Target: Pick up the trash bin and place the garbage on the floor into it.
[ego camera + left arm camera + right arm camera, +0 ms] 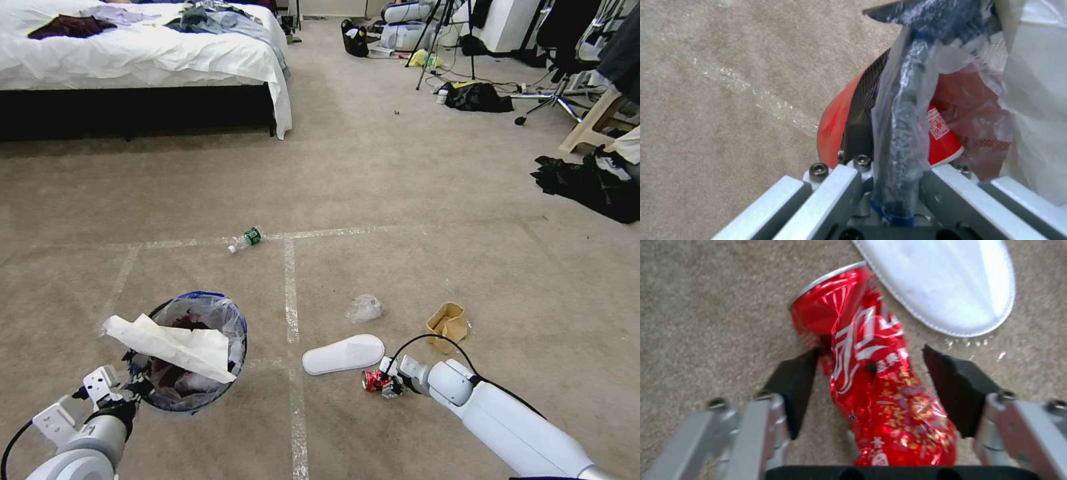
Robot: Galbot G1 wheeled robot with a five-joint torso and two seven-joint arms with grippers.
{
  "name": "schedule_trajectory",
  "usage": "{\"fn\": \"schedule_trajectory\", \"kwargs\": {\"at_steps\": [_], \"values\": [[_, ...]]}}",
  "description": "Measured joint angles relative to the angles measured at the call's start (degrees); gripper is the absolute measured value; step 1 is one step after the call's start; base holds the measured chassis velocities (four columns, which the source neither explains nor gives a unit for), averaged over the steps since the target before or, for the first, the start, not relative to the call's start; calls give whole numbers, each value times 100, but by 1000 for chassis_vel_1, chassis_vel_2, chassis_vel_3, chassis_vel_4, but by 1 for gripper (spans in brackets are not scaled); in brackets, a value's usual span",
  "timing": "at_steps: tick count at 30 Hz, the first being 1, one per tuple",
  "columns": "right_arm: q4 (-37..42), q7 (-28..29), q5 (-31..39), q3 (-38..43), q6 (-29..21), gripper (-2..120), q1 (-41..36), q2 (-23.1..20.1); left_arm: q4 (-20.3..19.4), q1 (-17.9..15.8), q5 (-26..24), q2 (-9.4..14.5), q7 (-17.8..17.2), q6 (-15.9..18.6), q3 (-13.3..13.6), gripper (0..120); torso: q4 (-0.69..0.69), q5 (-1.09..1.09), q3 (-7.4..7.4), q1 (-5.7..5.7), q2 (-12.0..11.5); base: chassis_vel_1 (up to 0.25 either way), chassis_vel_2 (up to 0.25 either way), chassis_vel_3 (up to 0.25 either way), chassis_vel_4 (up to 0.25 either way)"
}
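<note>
My left gripper [131, 385] is shut on the near rim of the trash bin [200, 320], a round bin with a black rim and a blue-edged clear bag. It holds the bin just above the floor [200, 200]. In the left wrist view the left gripper [893, 186] clamps the rim and the bunched bag over the bin's red side [833, 123]. White paper [175, 345] sticks out of the bin. My right gripper [389, 387] is down at a crushed red can [372, 380]. The can [871, 373] lies on the carpet between the open black pads [793, 386].
A white slipper [343, 353] lies right beside the can. More garbage is spread around: a clear crumpled wrapper [364, 308], a brown cardboard piece [448, 325] and a green-labelled bottle [245, 239]. A bed [133, 60] stands far left, with black clothes [593, 183] at far right.
</note>
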Motion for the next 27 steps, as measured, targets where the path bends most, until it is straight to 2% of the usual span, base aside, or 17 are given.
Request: {"fn": "schedule_trajectory", "kwargs": {"at_steps": [1,3,4,5,12,13,15,17,18,27], "values": [[0,0,0,0,0,59,0,0,0,0,0,0,0,0,0,0,0,0,0,0,0,0,0,0,0],[-7,15,1,44,41,47,-58,1,14,-6,-5,12,-2,0,5,0,0,-2,-1,0,0,0,0,0,0],[-7,15,1,44,41,47,-58,1,14,-6,-5,12,-2,0,5,0,0,-2,-1,0,0,0,0,0,0],[-3,24,4,72,58,42,-84,-2,16,-11,-7,14,-3,0,9,0,0,-3,-1,0,0,0,0,0,0],[4,75,16,133,124,28,-166,-6,23,-23,-8,7,-6,0,35,0,1,2,0,0,0,0,0,0,0],[5,91,24,139,138,23,-189,-4,26,-23,-5,6,-8,0,38,0,0,5,1,0,-1,0,0,0,0],[17,141,55,177,172,11,-224,-4,27,-19,-4,6,-9,0,39,0,0,-1,0,0,0,0,0,0,0],[19,164,68,183,186,8,-240,-4,27,-17,-4,6,-9,0,38,0,0,0,0,0,0,0,0,0,0],[22,211,89,213,239,0,-274,-4,27,-16,2,3,-10,0,39,0,0,0,0,0,0,0,0,0,0],[82,370,152,374,354,0,-440,-40,23,4,49,-22,-10,-8,77,0,1,0,0,0,0,0,0,0,0]]}}
